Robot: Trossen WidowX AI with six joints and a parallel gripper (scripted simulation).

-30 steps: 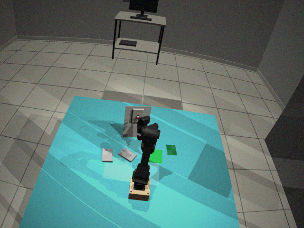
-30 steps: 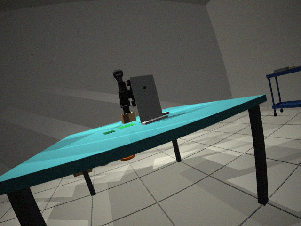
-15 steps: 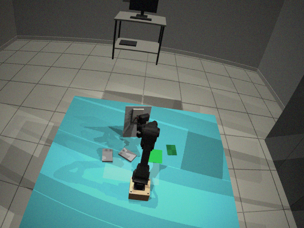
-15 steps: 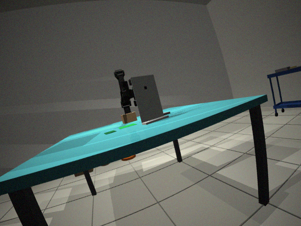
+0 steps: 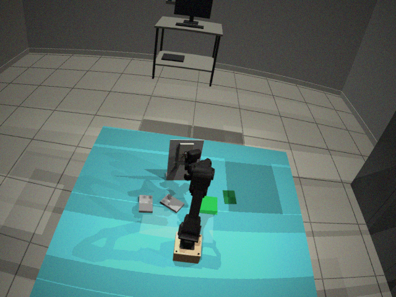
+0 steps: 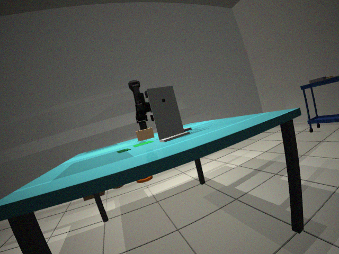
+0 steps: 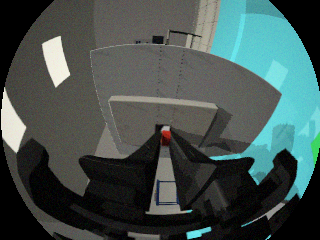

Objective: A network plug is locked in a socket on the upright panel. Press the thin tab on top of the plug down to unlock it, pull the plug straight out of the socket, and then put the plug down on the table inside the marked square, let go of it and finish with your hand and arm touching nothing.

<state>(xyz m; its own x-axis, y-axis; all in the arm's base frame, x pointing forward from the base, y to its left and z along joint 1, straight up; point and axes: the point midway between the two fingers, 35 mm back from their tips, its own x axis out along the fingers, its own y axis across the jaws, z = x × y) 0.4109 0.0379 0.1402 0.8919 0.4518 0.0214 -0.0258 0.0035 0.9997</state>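
Note:
The plug [image 7: 165,136], with its red tab on top and a pale part behind it, sits at the socket's dark opening in the raised plate [image 7: 135,116] on the upright grey panel [image 5: 174,151] [image 6: 165,120] [image 7: 225,75]. My gripper [image 5: 184,156] [image 7: 164,134] points at the panel, its fingers nearly together and shut on the plug, one tip on each side. The tab shows between and just above the tips. The fingers hide the plug's lower part. In the exterior view the panel hides the fingertips. A bright green square [image 5: 209,205] [image 6: 142,143] lies on the table beside the arm.
A smaller dark green patch [image 5: 229,197] [image 6: 123,150] lies right of the bright green square in the top view. Two grey blocks [image 5: 145,203] [image 5: 172,203] lie left of the arm. The arm's wooden base [image 5: 187,255] [image 6: 144,134] stands on the cyan table [image 5: 262,252] [image 6: 219,136].

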